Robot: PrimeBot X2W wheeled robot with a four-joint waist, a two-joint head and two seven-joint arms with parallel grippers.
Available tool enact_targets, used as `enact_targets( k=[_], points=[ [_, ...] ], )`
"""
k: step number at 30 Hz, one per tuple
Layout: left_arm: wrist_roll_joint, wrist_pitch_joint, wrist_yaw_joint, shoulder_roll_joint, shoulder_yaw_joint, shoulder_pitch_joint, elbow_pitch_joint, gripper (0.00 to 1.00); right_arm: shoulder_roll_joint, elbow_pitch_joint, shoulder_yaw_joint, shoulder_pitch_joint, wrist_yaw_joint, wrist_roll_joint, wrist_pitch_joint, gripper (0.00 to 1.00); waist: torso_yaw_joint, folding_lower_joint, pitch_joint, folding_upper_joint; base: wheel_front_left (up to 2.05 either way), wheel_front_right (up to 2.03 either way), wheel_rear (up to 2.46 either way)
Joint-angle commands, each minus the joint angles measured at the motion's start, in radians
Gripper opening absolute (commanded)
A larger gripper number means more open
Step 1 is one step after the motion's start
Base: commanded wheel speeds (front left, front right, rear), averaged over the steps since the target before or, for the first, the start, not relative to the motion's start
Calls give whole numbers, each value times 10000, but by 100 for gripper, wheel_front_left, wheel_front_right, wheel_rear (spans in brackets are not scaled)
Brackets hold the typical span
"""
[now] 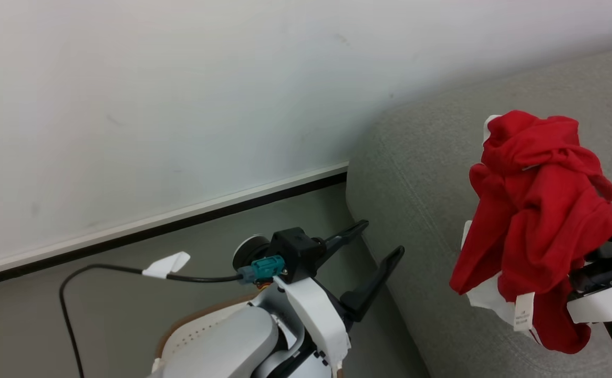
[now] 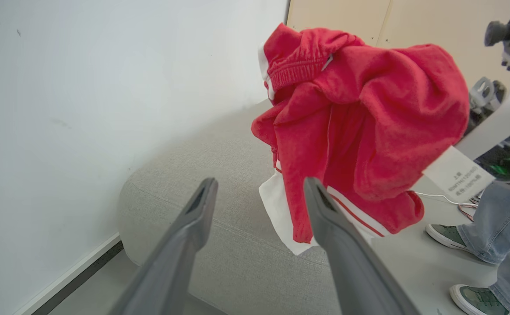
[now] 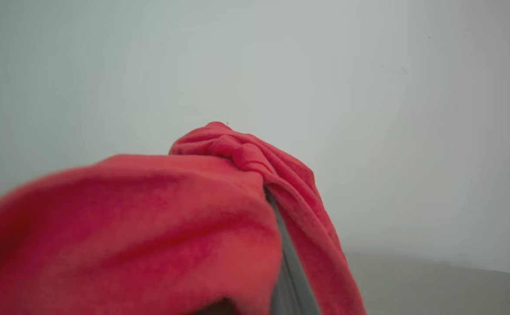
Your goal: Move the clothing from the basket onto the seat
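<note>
My head camera looks forward and down, over my left gripper (image 1: 382, 239), onto the white wall (image 1: 153, 105), a strip of floor (image 1: 127, 304) and the rounded end of the grey sofa (image 1: 416, 173). My left wrist camera looks along its two fingers at that same sofa end and wall, with the red garment (image 2: 360, 122) near, just past the fingertips. My right wrist camera sits right against the garment (blurred red across its lower half) and faces the wall. All three views share garment and wall.

A white label (image 2: 458, 175) on the red garment (image 2: 368, 113), right of the left claw (image 2: 259, 181); dark printed lines. They are too small to read.
</note>
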Motion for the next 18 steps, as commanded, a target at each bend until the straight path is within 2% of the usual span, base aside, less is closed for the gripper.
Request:
enact_targets(
  k=[1,11,18],
  points=[
    [146,-21,3,72,-6,-70,-43,100,57,-143,-112,178,-22,-144,-4,0,-203,0,121,0,0,0,0],
    [252,45,21,167,-70,-285,-201,100,102,-384,-426,-68,-22,-128,-4,0,-319,0,541,0,0,0,0],
    [469,371,-6,466,-129,-758,-610,100,-49,-451,-1012,-1122,-22,273,-4,0,-139,0,1584,0,0,0,0]
  ],
)
